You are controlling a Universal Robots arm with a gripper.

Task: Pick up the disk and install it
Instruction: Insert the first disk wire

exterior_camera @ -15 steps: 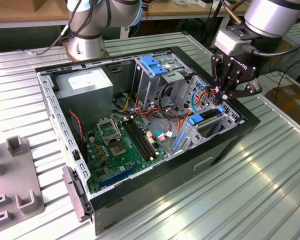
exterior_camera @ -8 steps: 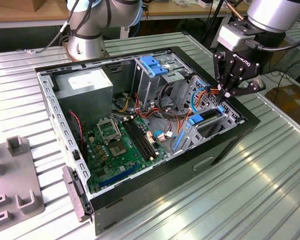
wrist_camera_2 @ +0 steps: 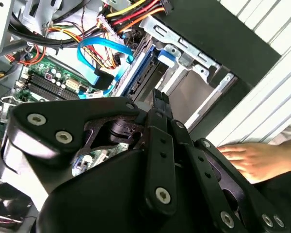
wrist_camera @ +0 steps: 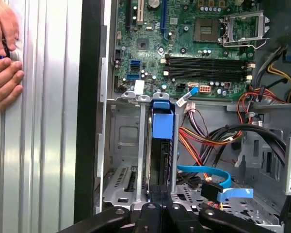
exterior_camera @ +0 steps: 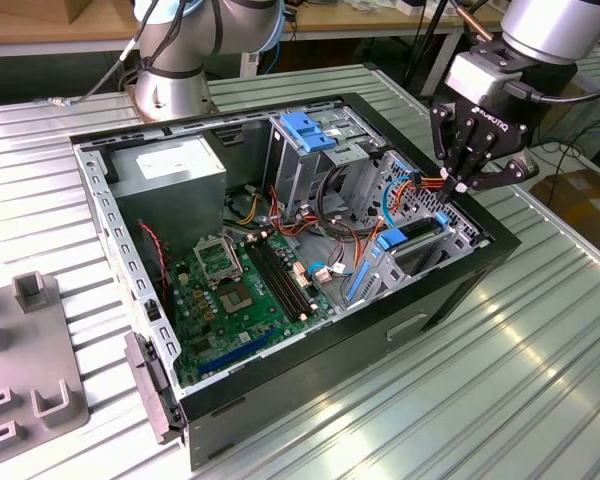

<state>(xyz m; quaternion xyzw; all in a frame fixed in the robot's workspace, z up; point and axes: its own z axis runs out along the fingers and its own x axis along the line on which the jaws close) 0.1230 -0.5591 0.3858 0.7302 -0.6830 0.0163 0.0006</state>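
Note:
The disk (wrist_camera: 162,150) stands on edge in the drive bay of the open computer case (exterior_camera: 460,290), its blue bracket tab (wrist_camera: 163,122) facing the motherboard. In the exterior view the disk (exterior_camera: 417,243) sits in the bay at the case's right end. My gripper (exterior_camera: 458,185) hangs just above that end of the bay with its fingers shut together and nothing between them. In the first wrist view the gripper (wrist_camera: 161,209) is over the disk's near end. In the second wrist view the fingertips (wrist_camera_2: 158,99) point at the blue-framed disk (wrist_camera_2: 166,54).
The case holds a green motherboard (exterior_camera: 242,290), a grey power-supply box (exterior_camera: 170,170), an empty blue-topped drive cage (exterior_camera: 310,135) and loose cables (wrist_camera: 208,138). A person's hands (wrist_camera: 2,48) rest on the ribbed metal table (exterior_camera: 540,370) beside the case. A grey fixture (exterior_camera: 30,390) lies at the exterior view's left.

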